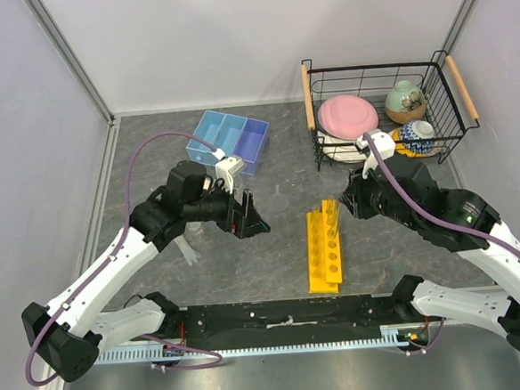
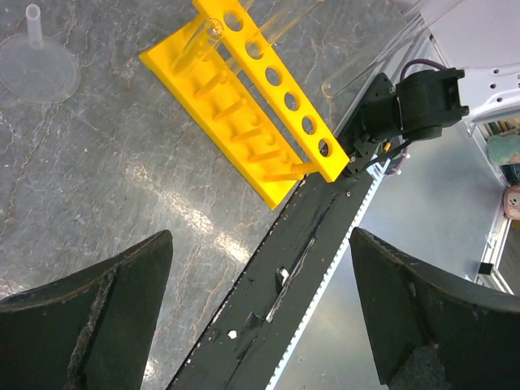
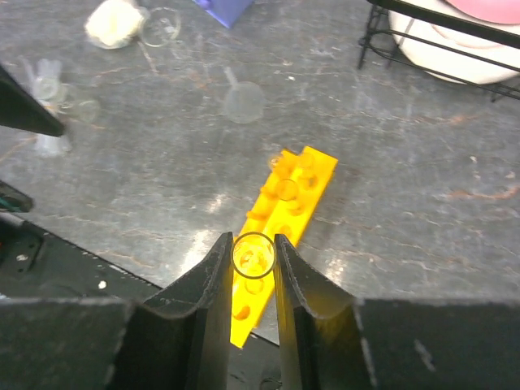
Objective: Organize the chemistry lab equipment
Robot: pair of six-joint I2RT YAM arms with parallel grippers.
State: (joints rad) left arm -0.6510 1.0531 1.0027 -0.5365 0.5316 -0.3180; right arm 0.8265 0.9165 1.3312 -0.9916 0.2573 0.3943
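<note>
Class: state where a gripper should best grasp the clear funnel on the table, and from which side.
Pinch the narrow stem of the funnel from above: it seems to stand on its wide mouth, stem pointing up.

robot lab bench: grey table (image 1: 273,256) inside white walls (image 1: 258,34)

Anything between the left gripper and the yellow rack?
Nothing. Top external view shows only bare grey tabletop between the left gripper and the yellow rack.
</note>
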